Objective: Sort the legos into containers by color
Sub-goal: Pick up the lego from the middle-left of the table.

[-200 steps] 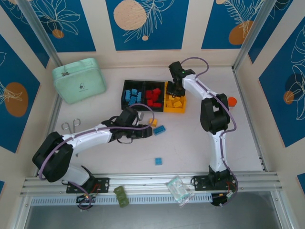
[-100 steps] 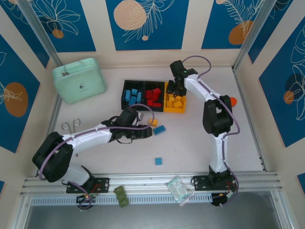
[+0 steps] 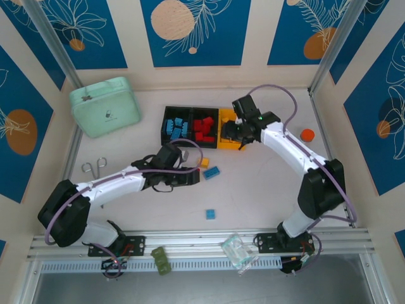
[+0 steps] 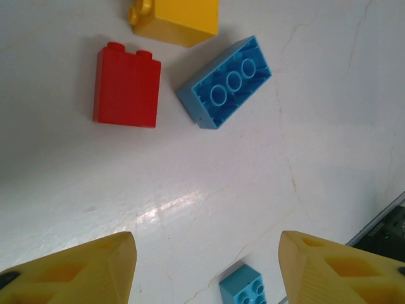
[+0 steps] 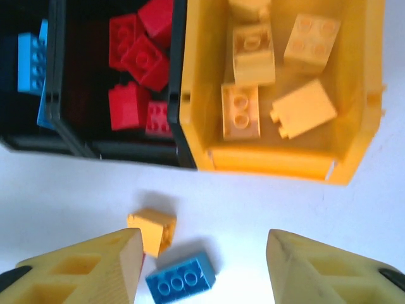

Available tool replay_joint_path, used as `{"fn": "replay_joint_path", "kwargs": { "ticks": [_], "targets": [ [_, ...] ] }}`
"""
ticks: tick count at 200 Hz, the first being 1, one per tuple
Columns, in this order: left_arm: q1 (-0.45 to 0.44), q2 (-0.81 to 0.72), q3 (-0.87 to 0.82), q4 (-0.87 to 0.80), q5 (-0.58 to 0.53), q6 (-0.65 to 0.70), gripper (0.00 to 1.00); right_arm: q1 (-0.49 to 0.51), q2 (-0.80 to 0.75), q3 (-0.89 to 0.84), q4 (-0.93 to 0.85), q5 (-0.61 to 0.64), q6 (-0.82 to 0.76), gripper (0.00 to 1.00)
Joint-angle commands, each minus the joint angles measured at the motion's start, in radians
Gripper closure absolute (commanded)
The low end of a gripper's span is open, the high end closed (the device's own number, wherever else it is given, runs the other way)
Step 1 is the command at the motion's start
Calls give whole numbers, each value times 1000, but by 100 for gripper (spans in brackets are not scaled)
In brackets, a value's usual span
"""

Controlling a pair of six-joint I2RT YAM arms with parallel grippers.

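Hanging over the front edge of the yellow bin (image 3: 226,146) in the overhead view, the right gripper (image 3: 235,135) is holding nothing. The left gripper (image 3: 192,178) is hovering well in front of that bin, near loose legos (image 3: 212,171).

Through the left wrist camera, its fingers (image 4: 76,272) are standing apart and empty, short of a red brick (image 4: 126,87) and a blue brick (image 4: 224,82).

Through the right wrist camera, the spread, empty fingers are framing a yellow brick and a blue brick on the table (image 5: 253,209) just before the yellow bin, which is holding yellow legos (image 5: 253,54).

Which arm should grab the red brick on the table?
Left. The left end effector, open, points at the red brick, bare table between. The right end effector is by the yellow bin.
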Motion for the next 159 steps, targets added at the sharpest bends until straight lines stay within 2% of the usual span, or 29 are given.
{"fn": "replay_joint_path", "kwargs": {
  "ticks": [1,54,84,122,159],
  "targets": [
    [-41,-17,27,-77,-17,36,39,2,-128,-111,39,-82,20,44],
    [-169,42,66,-166,-14,31,38,0,-397,-401,8,-110,82,43],
    [-251,124,107,-209,1,14,35,-19,-542,-551,7,-124,139,43],
    [-343,261,215,-322,-18,29,31,-35,-670,-645,-15,-128,165,42],
    [-378,365,310,-399,-32,36,29,-54,-737,-708,-9,-138,177,42]
  ]
}}
